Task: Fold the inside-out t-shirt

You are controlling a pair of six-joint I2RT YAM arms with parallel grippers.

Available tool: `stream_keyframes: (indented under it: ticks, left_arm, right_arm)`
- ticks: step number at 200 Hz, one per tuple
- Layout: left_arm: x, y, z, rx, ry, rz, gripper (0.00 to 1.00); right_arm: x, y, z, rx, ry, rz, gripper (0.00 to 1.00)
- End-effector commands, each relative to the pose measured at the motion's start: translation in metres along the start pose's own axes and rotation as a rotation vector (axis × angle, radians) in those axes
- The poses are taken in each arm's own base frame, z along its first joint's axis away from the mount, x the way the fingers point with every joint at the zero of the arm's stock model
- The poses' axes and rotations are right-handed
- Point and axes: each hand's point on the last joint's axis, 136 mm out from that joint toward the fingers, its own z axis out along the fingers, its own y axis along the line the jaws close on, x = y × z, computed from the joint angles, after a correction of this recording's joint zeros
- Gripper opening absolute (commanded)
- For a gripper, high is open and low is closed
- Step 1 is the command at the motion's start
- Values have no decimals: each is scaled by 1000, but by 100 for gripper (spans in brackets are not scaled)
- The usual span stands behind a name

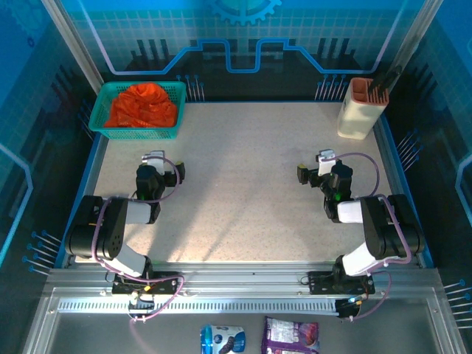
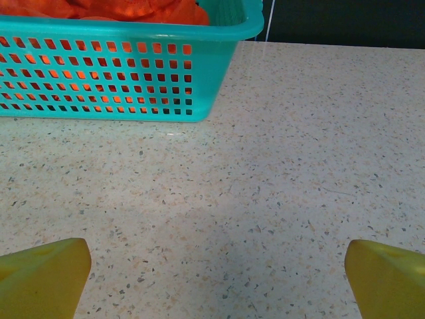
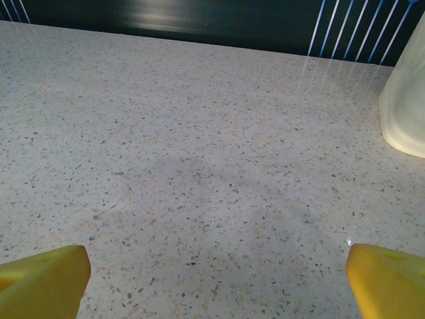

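Observation:
The inside-out t-shirt (image 1: pixel 143 105) is a bright orange-red heap, crumpled inside a teal mesh basket (image 1: pixel 108 132) at the table's far left corner. Through the basket's holes (image 2: pixel 99 86) the orange cloth (image 2: pixel 133 8) shows in the left wrist view. My left gripper (image 1: pixel 154 157) hovers over bare tabletop a little in front of the basket, open, its yellow fingertips (image 2: pixel 43 276) wide apart with nothing between them. My right gripper (image 1: pixel 325 156) is over the right half of the table, also open and empty, yellow fingertips (image 3: pixel 43 279) spread.
A cream container (image 1: pixel 359 110) with dark tools in an orange insert stands at the far right corner; its side (image 3: pixel 405 106) is ahead-right of the right gripper. The speckled table (image 1: pixel 243 192) lies between the arms. Snack packets (image 1: pixel 287 335) lie below the front rail.

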Motion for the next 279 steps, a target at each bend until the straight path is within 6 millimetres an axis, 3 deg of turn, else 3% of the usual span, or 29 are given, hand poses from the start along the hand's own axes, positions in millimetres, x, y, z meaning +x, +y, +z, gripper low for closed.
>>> stream_keyframes:
  ticks: [1,45,86,124,155,201,240,249,252,279]
  left_arm:
    - [-7,2,-1,-8,-27,-3,99]
    - [-22,10,-22,-55,-75,-27,99]
    - [-33,11,-27,-73,-36,-40,99]
    - [-59,17,-29,-123,1,-78,99]
    - [-83,20,-23,-164,54,-97,99]
    - [-113,26,5,-244,211,-156,99]
    - [-129,22,42,-229,298,-187,99]
    - [-133,23,51,-225,314,-200,99]
    - [-134,23,54,-224,320,-206,99]
    - [-141,29,81,-234,367,-257,99]
  right_arm:
    - [-6,-3,-2,35,-27,-4,100]
    - [-17,-1,-13,67,-49,-33,100]
    - [-38,1,-17,60,3,-44,99]
    - [-58,-2,-18,65,64,34,100]
    - [-72,8,-22,5,107,102,100]
    - [-83,16,-30,-34,153,169,99]
    - [-84,21,-38,-54,274,223,98]
    - [-74,23,-41,-61,319,232,97]
    - [-85,23,-41,-63,300,233,96]
    - [-87,28,-47,-89,317,244,95]
